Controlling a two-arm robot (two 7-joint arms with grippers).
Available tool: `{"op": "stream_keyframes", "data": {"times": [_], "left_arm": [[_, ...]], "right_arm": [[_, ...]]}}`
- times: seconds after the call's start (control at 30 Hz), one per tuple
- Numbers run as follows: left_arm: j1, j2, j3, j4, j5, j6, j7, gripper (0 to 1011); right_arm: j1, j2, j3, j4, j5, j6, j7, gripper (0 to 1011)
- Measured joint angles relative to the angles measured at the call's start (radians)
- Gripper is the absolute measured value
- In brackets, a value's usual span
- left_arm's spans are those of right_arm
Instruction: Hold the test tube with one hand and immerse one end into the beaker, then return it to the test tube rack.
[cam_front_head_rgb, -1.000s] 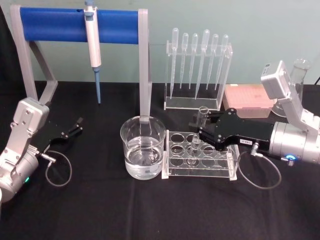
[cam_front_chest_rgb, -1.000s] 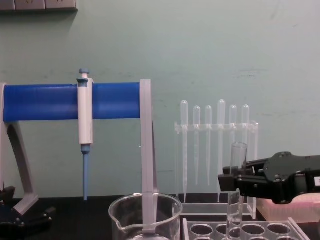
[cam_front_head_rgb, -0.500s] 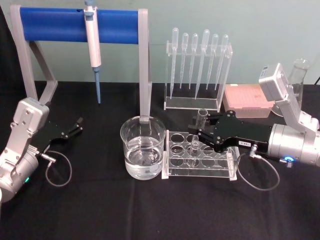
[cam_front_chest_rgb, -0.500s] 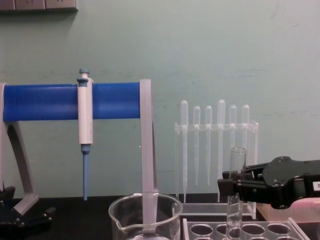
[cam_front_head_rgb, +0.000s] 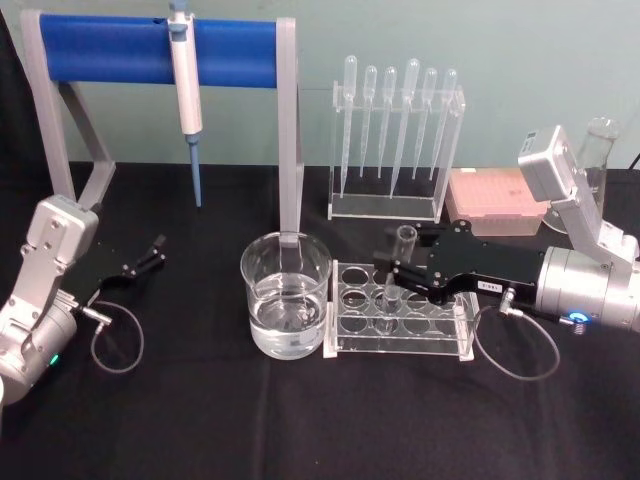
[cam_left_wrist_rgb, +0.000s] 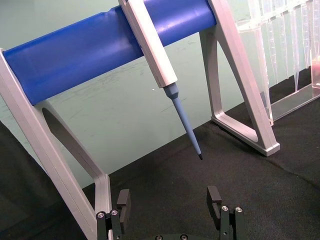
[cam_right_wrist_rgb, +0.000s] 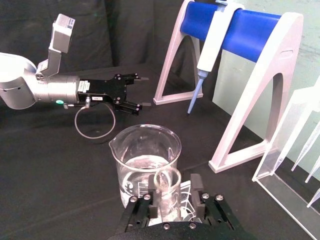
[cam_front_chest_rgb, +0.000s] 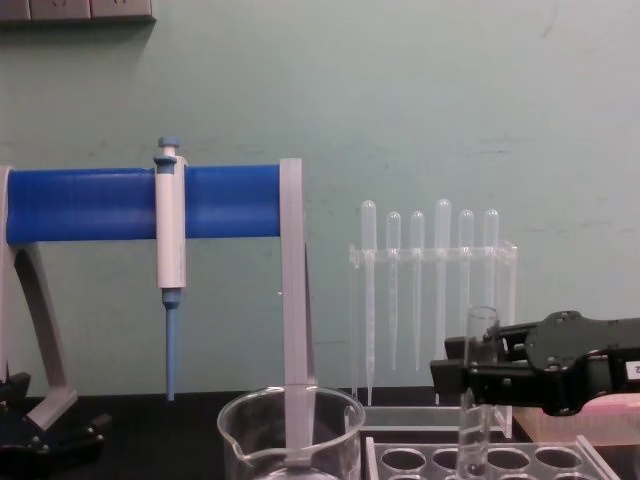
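The test tube (cam_front_head_rgb: 404, 256) stands upright with its lower end in a hole of the clear rack (cam_front_head_rgb: 400, 322). My right gripper (cam_front_head_rgb: 393, 268) is opening around its upper part, coming in from the right. In the right wrist view the black fingers (cam_right_wrist_rgb: 196, 196) flank the test tube (cam_right_wrist_rgb: 167, 194) just in front of the beaker (cam_right_wrist_rgb: 145, 159). The beaker (cam_front_head_rgb: 285, 298) holds water and stands directly left of the rack. In the chest view the test tube (cam_front_chest_rgb: 477, 392) rises beside the right gripper (cam_front_chest_rgb: 468, 376), right of the beaker (cam_front_chest_rgb: 290, 432). My left gripper (cam_front_head_rgb: 150, 255) rests open at the far left, also seen as the left gripper (cam_left_wrist_rgb: 169, 201).
A blue-barred stand (cam_front_head_rgb: 155, 45) with a hanging micropipette (cam_front_head_rgb: 186, 95) spans the back left. A rack of plastic pipettes (cam_front_head_rgb: 395, 140) stands behind the tube rack. A pink box (cam_front_head_rgb: 495, 200) and a glass flask (cam_front_head_rgb: 598, 150) sit at the back right.
My right gripper has lowered the test tube a little, so its rim sits lower and its end goes deeper into the rack. The left arm has not moved.
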Motion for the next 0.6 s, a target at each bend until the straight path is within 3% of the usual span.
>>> {"op": "stream_keyframes", "data": {"times": [0.33, 0.6], "left_arm": [[0.000, 0.000, 0.000, 0.000, 0.000, 0.000, 0.000, 1000], [0.000, 0.000, 0.000, 0.000, 0.000, 0.000, 0.000, 1000]], "right_arm": [[-0.001, 0.001, 0.001, -0.005, 0.001, 0.000, 0.000, 696], [-0.028, 0.014, 0.053, -0.079, 0.032, -0.024, -0.027, 918]]}}
